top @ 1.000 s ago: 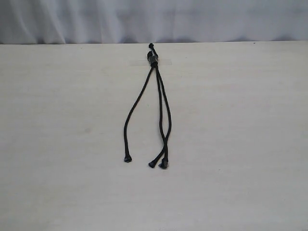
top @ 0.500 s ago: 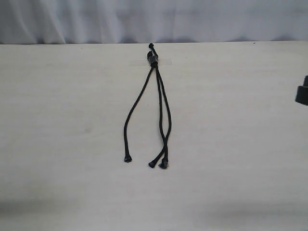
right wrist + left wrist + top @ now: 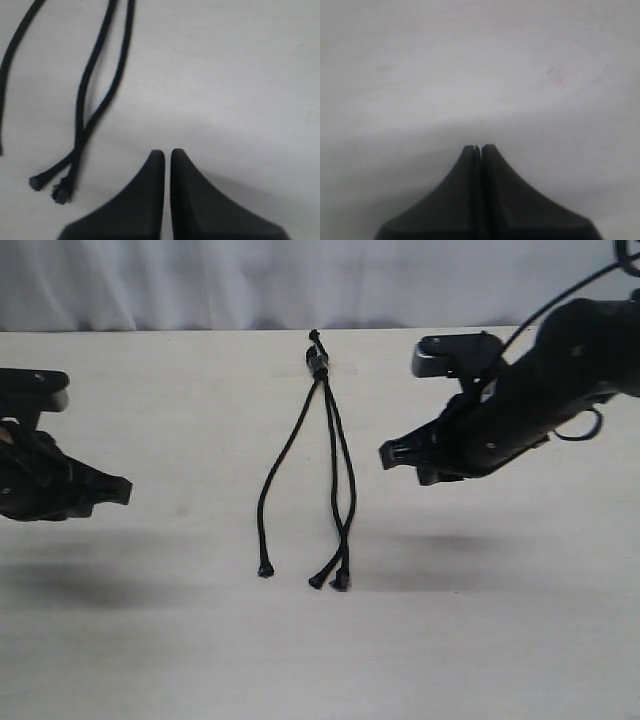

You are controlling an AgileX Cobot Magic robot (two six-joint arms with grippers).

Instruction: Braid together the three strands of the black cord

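Both arms have come into view; the black cord lies unmoved on the desk; from its knotted bundle the three strands, thin and matte, trail loose, two crossing once; braiding is not begun; left gripper and right gripper hover either side of the bundle, pressed together, empty.

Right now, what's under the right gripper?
Bare table lies under the right gripper. The cord lies off to one side, not under it. The patch behind the fingers is hidden.
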